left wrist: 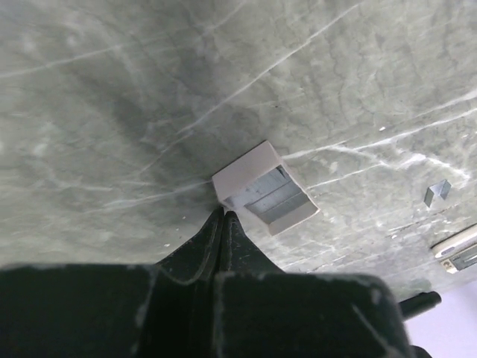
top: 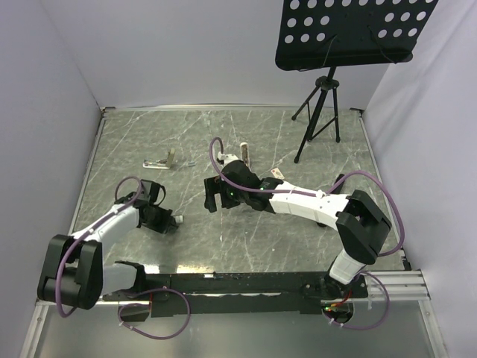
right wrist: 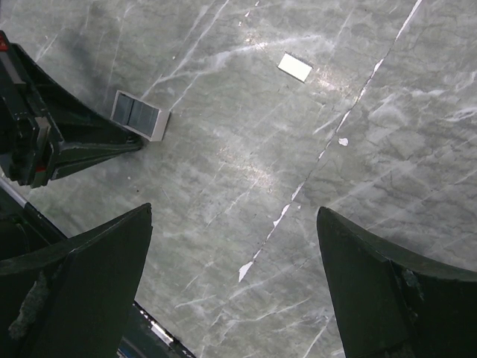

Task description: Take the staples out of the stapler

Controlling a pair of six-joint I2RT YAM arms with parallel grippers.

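Note:
The stapler (top: pixel 159 161) is a slim white bar lying on the marble table at the back left, with one hinged arm standing up. Its end also shows at the right edge of the left wrist view as the stapler (left wrist: pixel 456 248). My left gripper (top: pixel 174 221) is shut with nothing between its fingers. Its tips (left wrist: pixel 223 214) touch the corner of a small grey ridged block (left wrist: pixel 264 195). My right gripper (right wrist: pixel 232 212) is open over bare table near the middle and holds nothing. Neither gripper touches the stapler.
A small silvery piece (right wrist: pixel 295 67) lies on the table between the block and the stapler. A tan upright object (top: pixel 244 154) and a small tan box (top: pixel 277 173) sit behind the right arm. A black music stand's tripod (top: pixel 317 119) stands at the back right.

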